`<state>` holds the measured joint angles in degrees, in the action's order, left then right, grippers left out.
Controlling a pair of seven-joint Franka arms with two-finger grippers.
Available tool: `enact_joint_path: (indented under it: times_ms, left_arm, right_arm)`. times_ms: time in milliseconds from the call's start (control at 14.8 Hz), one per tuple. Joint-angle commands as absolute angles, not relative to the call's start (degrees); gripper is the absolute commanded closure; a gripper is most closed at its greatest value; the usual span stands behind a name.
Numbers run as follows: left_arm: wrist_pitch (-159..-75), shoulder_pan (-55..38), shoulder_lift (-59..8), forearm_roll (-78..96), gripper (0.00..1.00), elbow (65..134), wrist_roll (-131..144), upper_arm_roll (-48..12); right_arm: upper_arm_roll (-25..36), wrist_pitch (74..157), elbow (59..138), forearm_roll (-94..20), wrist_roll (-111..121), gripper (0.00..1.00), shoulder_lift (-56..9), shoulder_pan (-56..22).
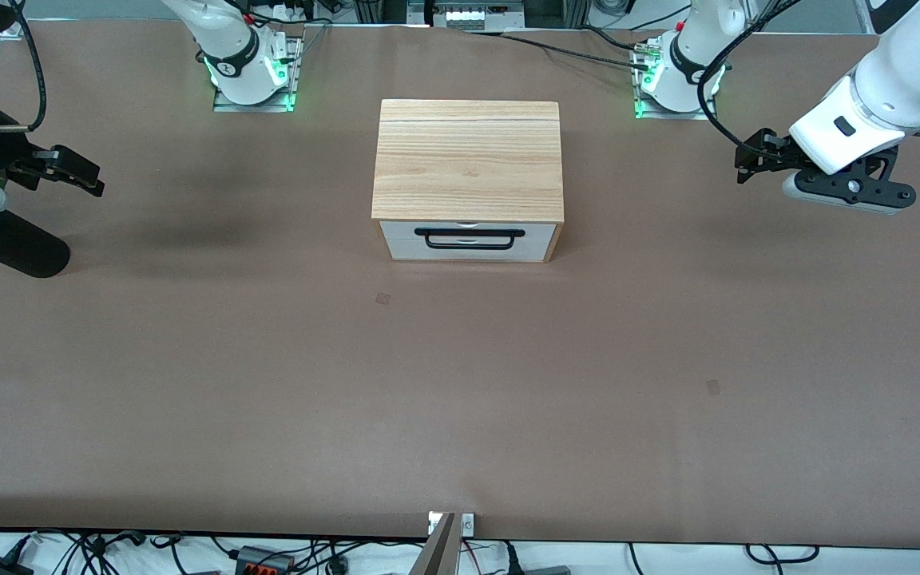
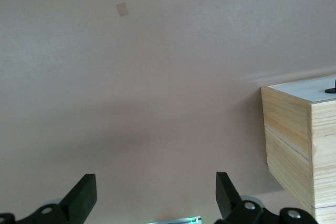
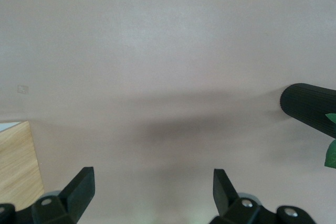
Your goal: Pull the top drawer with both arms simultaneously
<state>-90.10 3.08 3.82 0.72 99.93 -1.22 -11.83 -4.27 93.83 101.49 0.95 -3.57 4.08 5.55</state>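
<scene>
Brown table [image 1: 460, 383], top drawer [image 1: 468, 229] shut, left pincer [image 2: 155, 195] and right pincer [image 3: 152, 192] wide open, empty, well off its handle [image 1: 469, 238]; uneven pulls could've skewed it.

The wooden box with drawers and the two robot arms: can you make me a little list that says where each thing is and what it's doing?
cabinet: mid-table, between the two arms' ends
top drawer: shut, white front facing the front camera
handle: black bar, untouched
left tool: open, empty, over bare table toward the left arm's end, apart from the cabinet
right tool: open, empty, over bare table toward the right arm's end, apart from the cabinet
table: brown cover
pull: not yet begun
</scene>
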Motion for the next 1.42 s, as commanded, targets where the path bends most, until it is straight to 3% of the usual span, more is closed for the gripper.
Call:
enact_joint_path:
  times_ms: [0,809,1348]
  left_arm:
    - [-88.86,3.25,3.25,0.62,0.00,98.44,-2.28,-12.13]
    - [-88.77,2.72,1.32,0.70,0.00,97.29,-2.11,-12.30]
    - [-90.00,2.29,-7.63,12.10,0.00,93.34,-1.94,-12.39]
  right_arm:
    - [-4.31,92.64,100.46,0.26,-3.78,0.00,4.13,5.36]
    - [-4.31,92.72,100.20,0.26,-3.43,0.00,4.13,4.13]
    - [-4.31,92.55,99.93,0.26,-2.99,0.00,3.60,4.13]
